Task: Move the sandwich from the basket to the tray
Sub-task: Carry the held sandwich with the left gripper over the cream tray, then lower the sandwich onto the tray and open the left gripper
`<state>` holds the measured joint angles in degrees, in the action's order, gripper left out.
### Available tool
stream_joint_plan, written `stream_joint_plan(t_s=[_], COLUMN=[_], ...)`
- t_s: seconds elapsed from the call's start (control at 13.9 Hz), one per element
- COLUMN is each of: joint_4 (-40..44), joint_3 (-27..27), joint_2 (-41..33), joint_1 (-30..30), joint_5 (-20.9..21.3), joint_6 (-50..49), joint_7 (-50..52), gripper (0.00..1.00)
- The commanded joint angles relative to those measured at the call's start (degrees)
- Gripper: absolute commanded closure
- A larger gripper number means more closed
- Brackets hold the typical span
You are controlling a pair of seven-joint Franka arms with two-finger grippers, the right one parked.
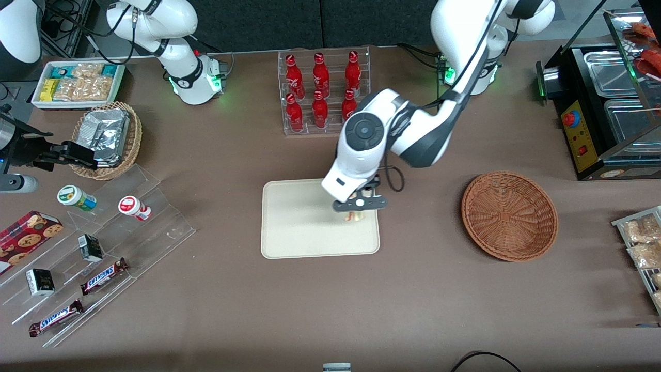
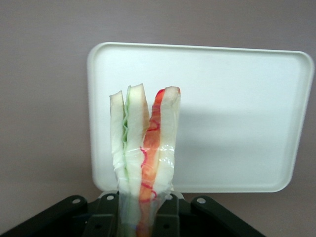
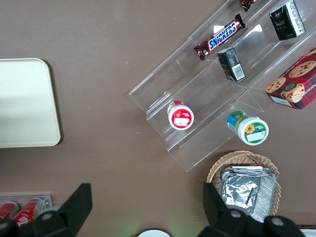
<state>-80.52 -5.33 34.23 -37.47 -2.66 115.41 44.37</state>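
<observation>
Front view: brown worktop (image 1: 330, 310) carried cream tray (image 1: 294, 227) w/ reddish wicker basket (image 1: 509, 215) well apart, toward working arm's end. Claw (image 1: 356, 209) hung over tray's edge nearest basket, clamped on wrapped sandwich (image 2: 145, 143), held upright above tray.

red bottles (image 1: 323, 90) in rack; Snickers bars (image 1: 103, 275); foil packets (image 1: 106, 135)

Sandwich (image 1: 354, 215) mostly hidden under the pincer (image 1: 360, 206).

Tray (image 3: 24, 103) lies near a tiered clear rack (image 3: 207, 113) of snacks.
</observation>
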Motion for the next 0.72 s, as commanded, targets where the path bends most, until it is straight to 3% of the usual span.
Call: stream_joint_plan(t_s=[0.0,0.65], joint_4=[5.72,9.07], joint_3=[-0.21,-0.04], joint_2=[5.65,15.24], joint_1=[-1.11,-3.92], joint_5=[-0.33,2.48], joint_6=[2.35,8.24], joint_7=[-1.22,-5.35], gripper=[0.86,0.86])
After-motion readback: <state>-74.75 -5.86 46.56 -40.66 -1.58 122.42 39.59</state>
